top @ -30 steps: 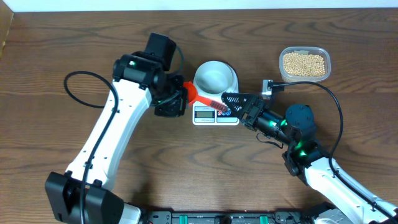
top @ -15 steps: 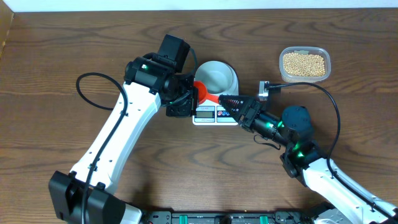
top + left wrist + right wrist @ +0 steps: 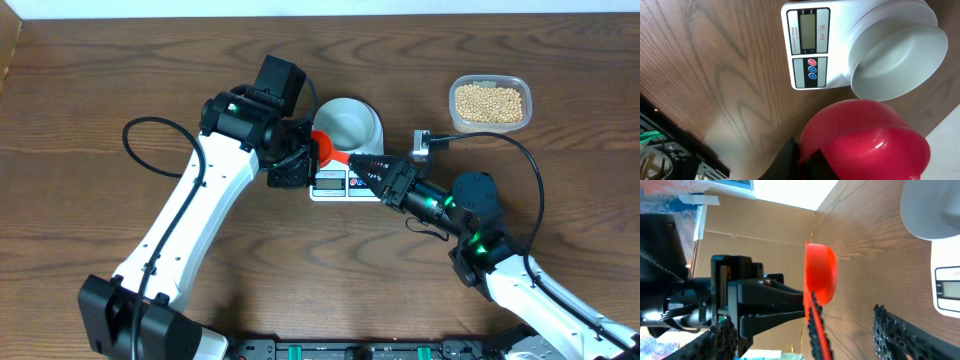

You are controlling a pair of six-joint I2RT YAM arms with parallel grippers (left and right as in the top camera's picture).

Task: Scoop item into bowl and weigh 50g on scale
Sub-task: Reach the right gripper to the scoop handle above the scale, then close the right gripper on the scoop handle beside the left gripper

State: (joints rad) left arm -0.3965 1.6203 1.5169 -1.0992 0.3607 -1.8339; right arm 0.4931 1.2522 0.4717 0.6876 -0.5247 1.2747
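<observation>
The wooden worktop (image 3: 80, 100) carries everything. The white left arm (image 3: 190, 220) reaches in from the near left, and the right arm (image 3: 520, 280) comes from the near right. They meet over the middle of the worktop.

At the far right stands a clear plastic tub (image 3: 490, 79), well apart from the rest. The beans (image 3: 489, 104) all lie inside it as a tan-yellow heap.

The scale (image 3: 328, 182) lies flat in the middle, with its display and its red and blue buttons on the near strip. No reading can be made out. The bowl (image 3: 350, 125) sits upright on the far part of the scale, its inside bare and pale.

The left gripper (image 3: 303, 152) is just left of the bowl, with its jaws clamped on a red scoop (image 3: 324, 146). The scoop's cup hangs beside the bowl's near-left rim, above the scale's left corner. The left wrist view shows only red plastic inside the cup.

The right gripper (image 3: 372, 172) is over the right half of the scale, pointing left at the scoop. Its jaws stand apart. In the right wrist view the scoop's handle runs between the fingers (image 3: 890, 330), and neither finger touches it.
</observation>
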